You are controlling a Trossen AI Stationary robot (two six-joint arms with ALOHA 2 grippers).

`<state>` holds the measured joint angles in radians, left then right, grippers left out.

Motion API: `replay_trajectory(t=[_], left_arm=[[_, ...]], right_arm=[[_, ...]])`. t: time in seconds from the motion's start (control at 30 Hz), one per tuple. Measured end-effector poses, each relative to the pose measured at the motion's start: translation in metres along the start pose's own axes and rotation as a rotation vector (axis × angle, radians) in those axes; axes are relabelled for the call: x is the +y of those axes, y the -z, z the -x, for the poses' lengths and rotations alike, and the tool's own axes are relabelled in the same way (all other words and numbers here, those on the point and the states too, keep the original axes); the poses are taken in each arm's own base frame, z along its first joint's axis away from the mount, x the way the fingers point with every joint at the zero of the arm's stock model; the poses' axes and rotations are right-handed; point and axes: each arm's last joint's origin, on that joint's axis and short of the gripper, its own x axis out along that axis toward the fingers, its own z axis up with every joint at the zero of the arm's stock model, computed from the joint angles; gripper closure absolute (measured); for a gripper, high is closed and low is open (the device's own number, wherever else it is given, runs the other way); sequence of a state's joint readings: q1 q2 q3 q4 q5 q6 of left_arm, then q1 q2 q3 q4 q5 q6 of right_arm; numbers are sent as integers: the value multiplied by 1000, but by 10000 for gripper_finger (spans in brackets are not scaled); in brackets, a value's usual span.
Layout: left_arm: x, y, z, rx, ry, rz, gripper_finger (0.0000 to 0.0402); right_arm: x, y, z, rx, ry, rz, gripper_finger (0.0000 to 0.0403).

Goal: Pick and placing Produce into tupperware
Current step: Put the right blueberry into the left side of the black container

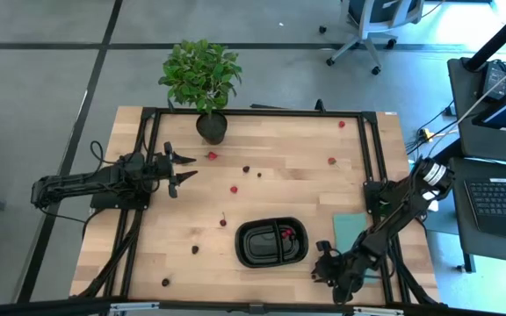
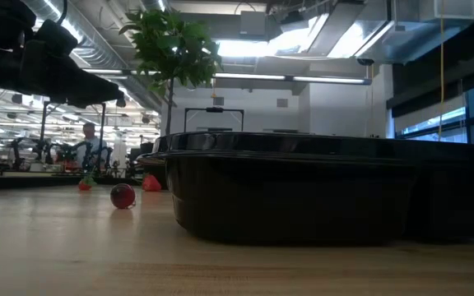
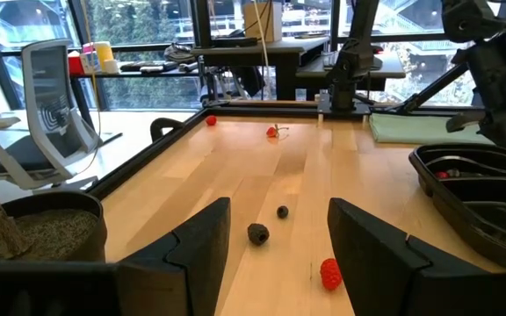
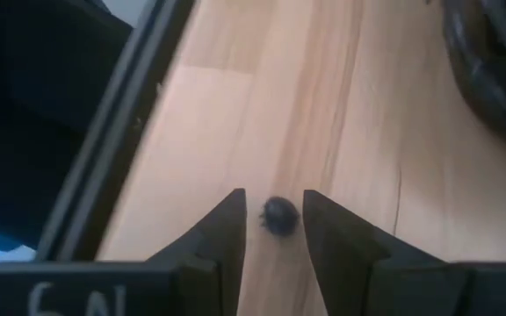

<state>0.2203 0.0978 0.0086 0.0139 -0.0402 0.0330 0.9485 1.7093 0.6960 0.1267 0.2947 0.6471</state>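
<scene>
Desk (image 1: 262,197): light wooden top with a black frame along its edges.

Tupperware (image 1: 272,243): black oval container with two compartments, lying near the front edge of the desk, right of centre. At least two red pieces (image 1: 285,233) lie inside near the centre divider; which compartment cannot be told. In the low view its dark wall (image 2: 319,189) fills the middle right of the picture.

Produce, loose on the desk: a red berry (image 1: 212,156) just beside the left pincer; a dark berry (image 1: 246,168) and a red berry (image 1: 234,189) toward the middle; a dark berry (image 1: 223,221) left of the container; further pieces (image 1: 194,249) near the front left, and red ones (image 1: 331,161) toward the back right. The low view shows a round red berry (image 2: 123,196) on the wood, apart from the container.

Left pincer (image 1: 181,167): at the left side of the desk, beside the potted plant (image 1: 202,81), fingers partly open and holding nothing. Its wrist view shows two dark berries (image 3: 257,233) and a red one (image 3: 329,273) on the wood ahead of it.

Right pincer (image 4: 273,224): at the front right corner of the desk, just beside the container, low over the wood. Its fingers are narrowly parted with a small dark berry (image 4: 279,215) between the tips; whether they press it cannot be told.

Teal mat (image 1: 351,233): flat, right of the container, partly under the right arm.
</scene>
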Motion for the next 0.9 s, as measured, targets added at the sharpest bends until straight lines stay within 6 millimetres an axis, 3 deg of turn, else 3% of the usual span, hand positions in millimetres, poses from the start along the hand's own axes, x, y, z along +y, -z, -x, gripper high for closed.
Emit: replay_trajectory(t=[0.43, 0.73, 0.9], left_arm=[[0, 0, 0, 1, 0, 0, 215], [0, 0, 0, 1, 0, 0, 215], [0, 0, 0, 1, 0, 0, 215]], right_arm=[[-2, 6, -10, 7, 39, 12, 289], [-2, 7, -10, 9, 50, 14, 353], [-3, 7, -10, 9, 50, 9, 358]])
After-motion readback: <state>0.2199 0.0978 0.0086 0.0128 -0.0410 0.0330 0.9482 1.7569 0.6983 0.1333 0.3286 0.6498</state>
